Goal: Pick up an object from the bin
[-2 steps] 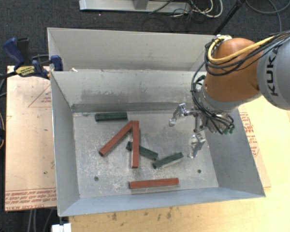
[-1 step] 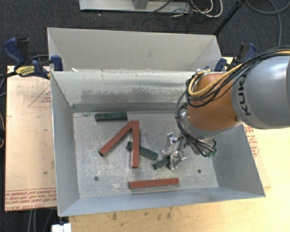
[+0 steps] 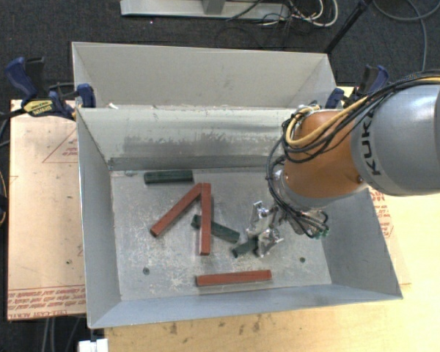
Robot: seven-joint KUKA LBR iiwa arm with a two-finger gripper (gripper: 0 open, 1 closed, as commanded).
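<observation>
My gripper (image 3: 264,235) hangs low over the right middle of the bin floor, its metal fingers pointing down. Right under the fingertips lies a small dark green block (image 3: 243,250). Whether the fingers touch it cannot be made out. Just left of it a longer dark green bar (image 3: 218,230) lies slanted, partly under a reddish-brown bar (image 3: 204,218) that stands nearly straight up and down in the view.
Another reddish-brown bar (image 3: 176,210) leans diagonally at the centre left, touching the upright one at its top. A third one (image 3: 233,278) lies flat near the front wall. A dark green bar (image 3: 169,176) rests by the back wall. The arm's orange cover hangs over the right side.
</observation>
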